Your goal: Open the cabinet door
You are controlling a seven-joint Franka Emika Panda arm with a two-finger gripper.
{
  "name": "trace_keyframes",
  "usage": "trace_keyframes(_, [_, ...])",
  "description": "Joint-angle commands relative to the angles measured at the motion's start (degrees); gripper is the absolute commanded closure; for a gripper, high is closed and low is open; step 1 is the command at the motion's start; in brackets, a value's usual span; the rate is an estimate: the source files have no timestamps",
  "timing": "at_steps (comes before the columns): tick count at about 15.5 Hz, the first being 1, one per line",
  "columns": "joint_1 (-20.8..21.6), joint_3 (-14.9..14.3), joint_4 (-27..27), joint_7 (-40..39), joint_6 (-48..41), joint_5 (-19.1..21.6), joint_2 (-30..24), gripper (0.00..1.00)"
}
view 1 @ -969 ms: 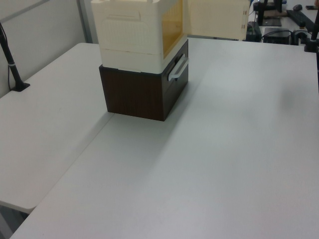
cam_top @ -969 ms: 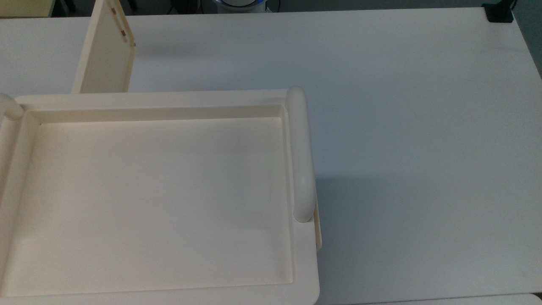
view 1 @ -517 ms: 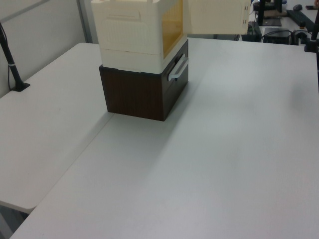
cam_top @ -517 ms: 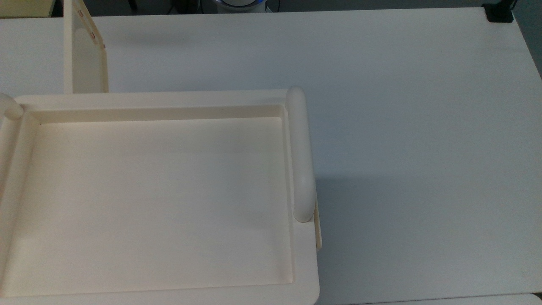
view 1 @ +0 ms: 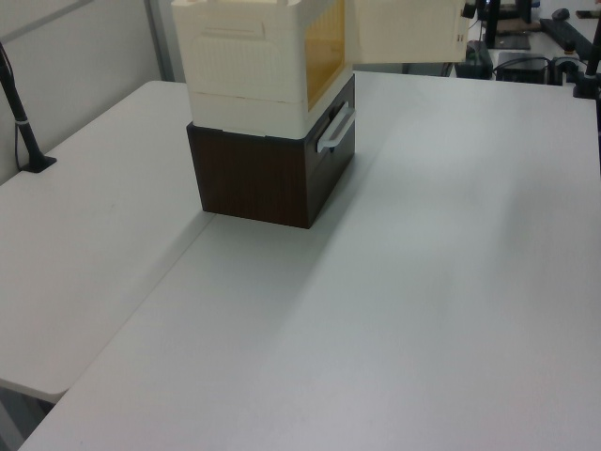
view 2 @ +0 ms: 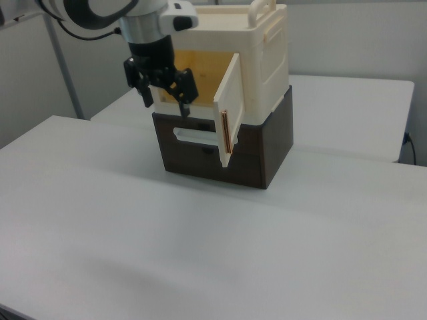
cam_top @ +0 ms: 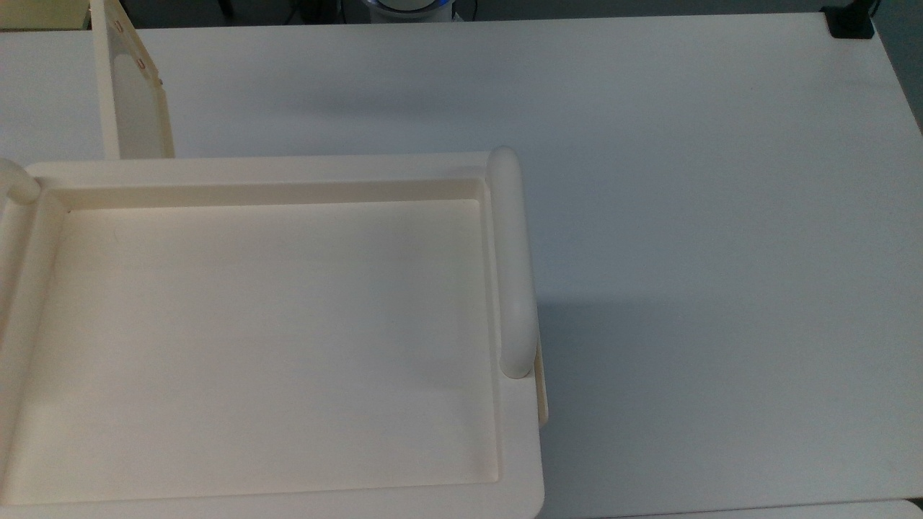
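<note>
Gripper (view 2: 164,93), fingers spread and holding nothing, hangs before the cabinet (view 2: 257,57) opening, cabinet door (view 2: 229,107) swung open to its right in the right view.

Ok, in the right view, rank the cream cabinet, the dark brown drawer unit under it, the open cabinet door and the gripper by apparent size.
1-2. cream cabinet and dark brown drawer unit: look alike, unsure
3. gripper, though it sits nearer the camera
4. cabinet door
</note>
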Motion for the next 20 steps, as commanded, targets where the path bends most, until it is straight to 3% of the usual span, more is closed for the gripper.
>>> trace_keyframes(1, [4.4, -0.6, -0.6, 3.3, -1.0, -0.9, 0.0, 0.00])
trace_keyframes(7, [10.6, -0.6, -0.6, 8.8, -0.4, -4.7, 3.6, 0.00])
trace_keyframes(20, [10.3, -0.5, -1.1, 8.4, 2.2, -6.8, 4.3, 0.00])
